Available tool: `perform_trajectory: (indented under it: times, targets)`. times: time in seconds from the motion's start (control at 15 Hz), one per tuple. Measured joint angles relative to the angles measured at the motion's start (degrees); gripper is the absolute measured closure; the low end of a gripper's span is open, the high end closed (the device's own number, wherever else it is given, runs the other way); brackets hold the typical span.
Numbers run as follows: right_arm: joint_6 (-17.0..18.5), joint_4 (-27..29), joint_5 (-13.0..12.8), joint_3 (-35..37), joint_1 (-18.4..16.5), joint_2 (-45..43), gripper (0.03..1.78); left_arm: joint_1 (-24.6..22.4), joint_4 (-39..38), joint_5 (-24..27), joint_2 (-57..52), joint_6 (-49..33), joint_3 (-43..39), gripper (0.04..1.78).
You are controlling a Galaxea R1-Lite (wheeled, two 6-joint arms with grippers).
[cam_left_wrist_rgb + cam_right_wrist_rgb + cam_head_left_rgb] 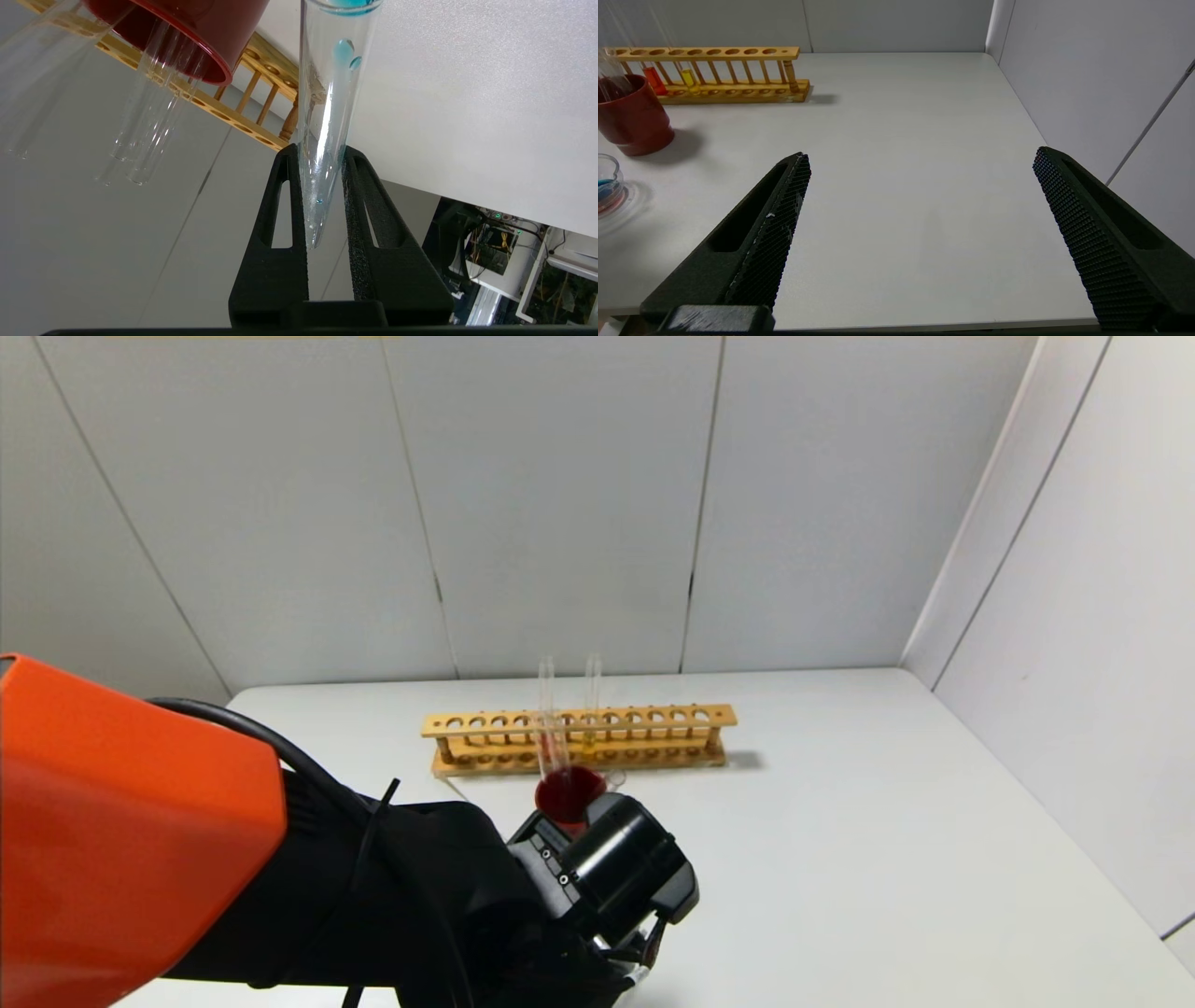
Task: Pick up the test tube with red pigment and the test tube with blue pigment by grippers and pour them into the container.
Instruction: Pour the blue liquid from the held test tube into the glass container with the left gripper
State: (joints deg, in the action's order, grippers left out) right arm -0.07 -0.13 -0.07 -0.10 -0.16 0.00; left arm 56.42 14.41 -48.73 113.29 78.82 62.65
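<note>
In the left wrist view my left gripper (317,151) is shut on the test tube with blue pigment (327,107). Teal-blue liquid sits at the tube's far end, with droplets on its wall. In the head view the left arm (597,868) hangs just in front of the dark red cup (568,793). The container (605,186), a low clear glass cup, holds blue and red liquid at the edge of the right wrist view. It is hidden in the head view. A tube with orange-red liquid (654,79) stands in the rack. My right gripper (922,154) is open and empty over the table's near edge.
A wooden tube rack (579,737) stands at the back of the white table (887,821), holding a yellow-liquid tube (689,79). The dark red cup (630,116) holds several empty clear tubes (145,126). White walls close in at the back and right.
</note>
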Motion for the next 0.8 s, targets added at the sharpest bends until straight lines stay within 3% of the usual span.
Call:
perform_trajectory:
  times: [0.8]
  targets:
    - [0.0, 0.0, 0.0, 0.0, 0.0, 0.0, 0.07, 0.7, 3.4, -0.5, 0.8, -0.1, 2.5, 1.52]
